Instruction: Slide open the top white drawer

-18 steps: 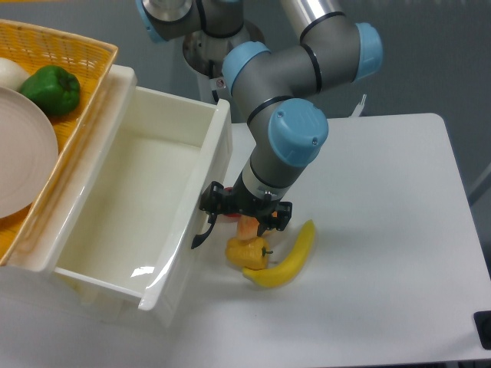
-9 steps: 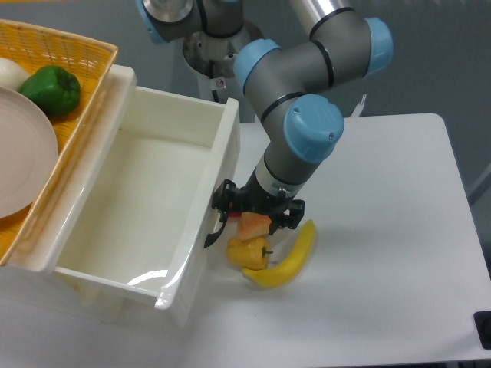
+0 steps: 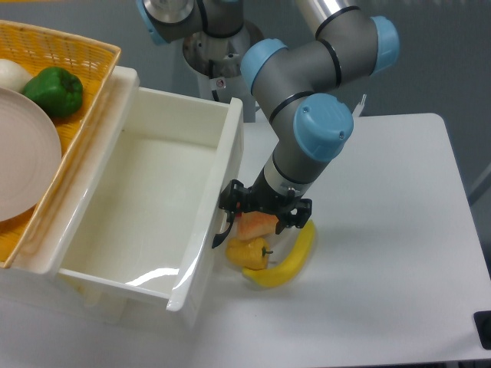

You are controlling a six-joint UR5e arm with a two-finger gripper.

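Observation:
The top white drawer [image 3: 146, 199] stands pulled far out of its cabinet, its empty glossy inside facing up. Its front panel [image 3: 219, 207] runs from upper right to lower left. My gripper [image 3: 234, 208] is pressed against that panel, fingers wide open. The arm's grey links and blue joints [image 3: 322, 126] rise above it to the right.
A yellow pepper [image 3: 247, 253], an orange-pink piece [image 3: 257, 224] and a banana [image 3: 288, 257] lie on the table just right of the drawer front, under the gripper. A woven yellow basket [image 3: 69, 54] with a green pepper [image 3: 52, 90] and a white plate [image 3: 23, 161] sits on the cabinet at left.
The drawer has slid further out to the right, and the gripper moved right with it. The fruit stayed in place.

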